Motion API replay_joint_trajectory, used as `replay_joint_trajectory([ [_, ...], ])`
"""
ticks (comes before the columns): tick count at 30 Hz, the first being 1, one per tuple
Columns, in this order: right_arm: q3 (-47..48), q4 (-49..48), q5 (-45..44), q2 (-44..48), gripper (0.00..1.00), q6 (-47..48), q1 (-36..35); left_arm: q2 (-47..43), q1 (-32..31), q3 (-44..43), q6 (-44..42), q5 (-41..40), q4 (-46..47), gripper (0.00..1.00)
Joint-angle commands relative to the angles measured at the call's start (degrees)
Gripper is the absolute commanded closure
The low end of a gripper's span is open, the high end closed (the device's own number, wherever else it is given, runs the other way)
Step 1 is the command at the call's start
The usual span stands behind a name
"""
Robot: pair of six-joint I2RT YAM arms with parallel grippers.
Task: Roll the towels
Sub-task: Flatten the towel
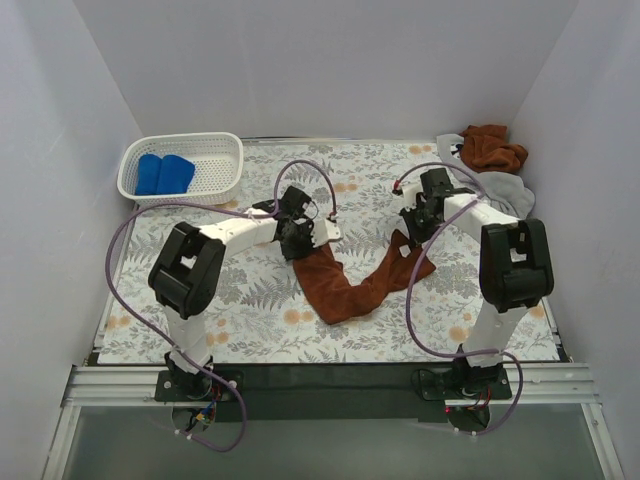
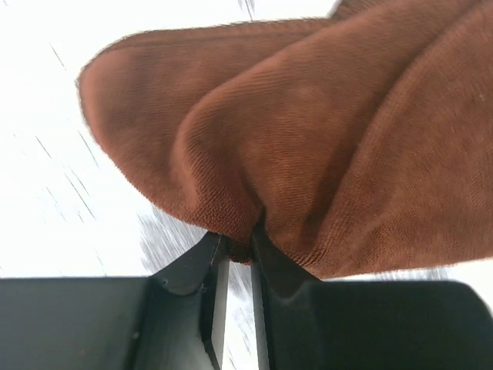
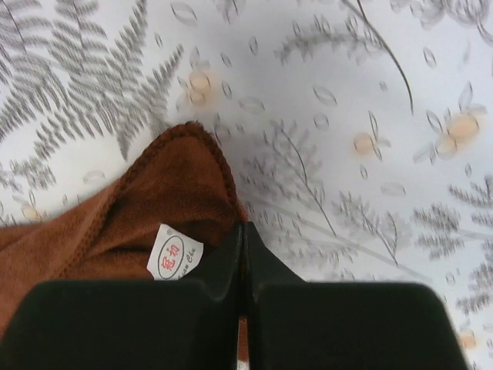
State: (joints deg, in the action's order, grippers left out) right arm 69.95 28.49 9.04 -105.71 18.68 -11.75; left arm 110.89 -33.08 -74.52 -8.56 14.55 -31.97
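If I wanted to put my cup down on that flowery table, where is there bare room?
Free room lies along the far edge between the white basket and the heaped brown towel and grey towel, and at the near edge below the held brown towel. The middle is crowded: left hand and right hand both grip that towel.

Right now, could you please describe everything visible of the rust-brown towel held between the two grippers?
The rust-brown towel is soft terry-like cloth with a stitched hem and a small white label. The left gripper and right gripper each pinch an end; its middle droops in a U, apparently resting on the floral table.
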Motion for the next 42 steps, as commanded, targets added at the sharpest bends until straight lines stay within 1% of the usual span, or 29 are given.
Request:
replay_joint_trajectory([
  [1, -3.7, 3.1, -0.2, 6.9, 0.99, 2.9, 1.5, -7.3, 1.7, 7.0, 0.1, -7.1, -7.4, 0.89],
  [2, -4.6, 3.9, 0.2, 9.1, 0.99, 3.9, 1.6, -10.2, 1.9, 9.8, 0.7, -7.4, -8.5, 0.89],
  [3, -5.6, 4.5, 0.8, 10.2, 0.99, 4.7, 1.6, -11.6, 2.0, 9.8, 0.7, -7.5, -9.3, 0.89],
  [4, -6.4, 5.0, 1.4, 11.1, 0.99, 5.4, 1.6, -13.9, 1.9, 12.4, 1.1, -7.3, -10.0, 0.87],
  [6, -9.0, 7.0, 3.0, 13.7, 0.99, 7.2, 1.5, -15.5, 2.1, 14.5, 2.0, -8.3, -11.4, 0.85],
  [8, -11.0, 8.8, 3.0, 15.1, 0.99, 8.4, 1.4, -16.8, 2.8, 16.6, 3.1, -9.1, -12.2, 0.78],
  [10, -11.9, 10.5, 2.7, 16.8, 0.99, 10.1, 1.5, -17.4, 5.2, 17.0, 4.2, -8.3, -13.2, 0.72],
  [11, -12.5, 12.0, 2.7, 17.3, 0.99, 10.5, 1.6, -17.5, 6.3, 15.9, 4.5, -7.9, -13.6, 0.71],
  [13, -13.3, 12.9, 2.0, 19.5, 0.99, 11.8, 1.6, -17.1, 10.5, 14.2, 5.3, -5.4, -14.3, 0.70],
  [15, -14.0, 13.2, 1.0, 21.3, 0.99, 12.5, 1.8, -16.0, 14.3, 9.9, 5.8, -1.5, -15.7, 0.71],
  [17, -13.6, 13.3, 1.4, 22.0, 0.99, 13.0, 2.5, -13.4, 15.8, 6.8, 7.0, 0.5, -16.2, 0.73],
  [18, -12.6, 13.3, 2.6, 22.3, 0.99, 13.0, 2.9, -12.5, 16.1, 3.5, 7.2, 1.3, -17.5, 0.73],
  [20, -11.7, 13.6, 3.8, 22.5, 0.99, 12.9, 3.3, -8.6, 16.1, 0.1, 7.5, 4.8, -19.7, 0.73],
  [21, -11.2, 13.6, 4.2, 22.3, 0.99, 12.9, 3.3, -7.2, 16.1, -3.1, 8.0, 6.2, -21.9, 0.68],
  [22, -10.4, 14.3, 4.2, 22.0, 0.92, 13.1, 3.3, -5.3, 16.1, -4.1, 8.2, 7.1, -22.7, 0.62],
  [23, -9.7, 14.8, 4.1, 21.9, 0.68, 13.2, 3.7, -4.8, 16.2, -5.0, 8.2, 7.6, -23.2, 0.53],
  [24, -9.2, 15.1, 4.5, 21.7, 0.57, 13.4, 3.8, -4.6, 16.2, -5.5, 8.2, 8.0, -23.6, 0.47],
  [25, -8.2, 15.2, 4.9, 21.7, 0.50, 13.6, 4.2, -5.1, 16.3, -6.1, 8.2, 8.9, -23.6, 0.39],
  [26, -7.6, 15.1, 5.1, 21.8, 0.41, 13.7, 5.1, -5.4, 16.3, -6.2, 8.2, 9.3, -23.6, 0.35],
  [27, -6.9, 15.0, 5.6, 21.6, 0.38, 13.8, 5.5, -6.2, 16.4, -6.3, 7.9, 9.4, -23.8, 0.32],
  [30, -3.3, 14.7, 6.4, 18.5, 0.37, 13.2, 6.1, -7.4, 16.5, -5.9, 6.7, 10.7, -24.5, 0.29],
  [31, -2.4, 14.5, 6.8, 17.5, 0.38, 13.1, 6.1, -8.6, 16.5, -5.0, 4.8, 11.4, -24.8, 0.28],
  [33, -0.4, 14.3, 8.4, 14.2, 0.40, 13.1, 6.0, -11.1, 16.4, -3.8, 2.0, 15.6, -26.1, 0.27],
  [34, 0.1, 14.1, 8.7, 13.3, 0.40, 13.1, 6.0, -12.0, 16.5, -2.9, -1.6, 16.7, -26.6, 0.27],
  [36, 0.9, 13.8, 9.3, 10.4, 0.41, 13.7, 6.0, -15.2, 15.9, 0.6, -5.4, 18.7, -27.8, 0.27],
  [37, 0.9, 13.0, 9.3, 9.5, 0.41, 13.8, 6.0, -16.3, 15.8, 2.2, -7.1, 18.9, -27.9, 0.27],
  [38, 0.9, 12.7, 9.3, 8.6, 0.42, 14.3, 5.9, -17.3, 15.2, 5.0, -11.4, 19.1, -28.1, 0.27],
  [40, 0.5, 11.6, 9.2, 6.2, 0.41, 15.0, 5.9, -20.5, 14.3, 8.2, -14.8, 19.3, -28.2, 0.27],
  [42, 0.2, 11.2, 9.3, 4.3, 0.43, 15.1, 5.6, -24.5, 11.8, 13.2, -18.1, 17.6, -25.1, 0.27],
])
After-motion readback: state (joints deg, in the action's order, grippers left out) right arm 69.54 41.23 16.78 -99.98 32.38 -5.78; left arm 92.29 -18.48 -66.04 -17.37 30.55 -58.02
